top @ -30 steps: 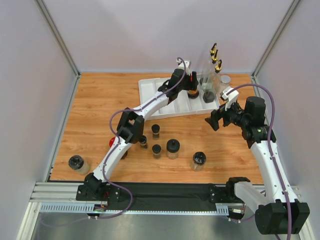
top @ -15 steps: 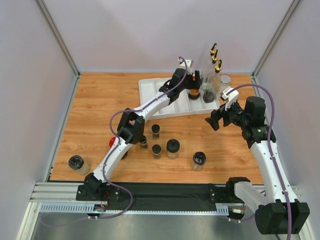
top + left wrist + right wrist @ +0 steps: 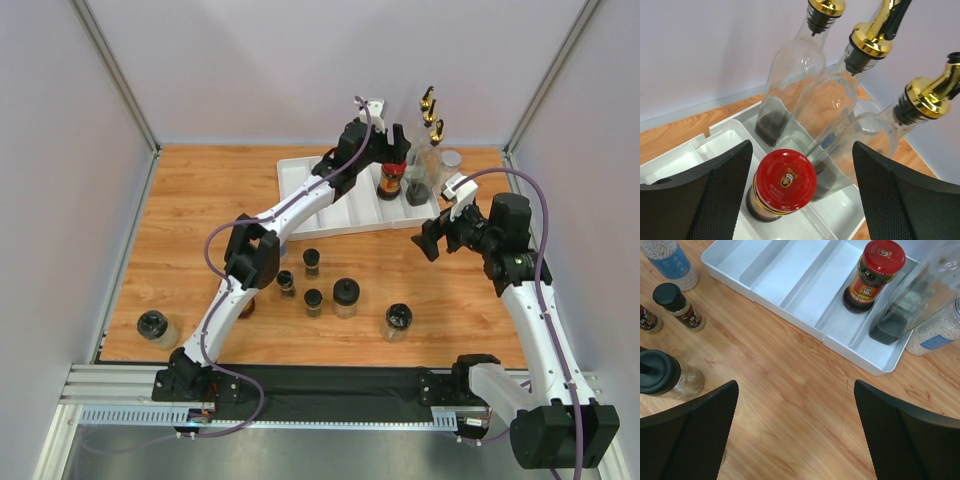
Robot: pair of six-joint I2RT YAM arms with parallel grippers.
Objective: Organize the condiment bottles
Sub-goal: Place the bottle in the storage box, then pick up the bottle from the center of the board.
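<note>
I have one wooden tabletop (image 3: 190,200) with one white divided tray (image 3: 310,185) lying at about 1 o'clock from its centre. At the tray's 3 o'clock end I count three tall gold-spouted bottles (image 3: 428,135) bunched together, the nearest with dark liquid at its base.

Three medium black-lidded jars (image 3: 346,297) stand on the bare wood, two around 6 o'clock and one out at 8 o'clock. I can make out two clear jars with blue labels (image 3: 935,335). One is just outside the tray's right edge, the other off its near left corner and partly behind my left arm. One red-capped jar (image 3: 784,182) stands upright in a tray slot, next to the bottles. Three small black-lidded jars (image 3: 311,262) cluster near the middle.

My left claw (image 3: 392,148) hangs over that red-capped jar with its fingers spread apart. The jar sits below and between them, standing free. My right claw (image 3: 796,390) is spread wide over bare wood and holds nothing, with the tray at its 10 o'clock.
</note>
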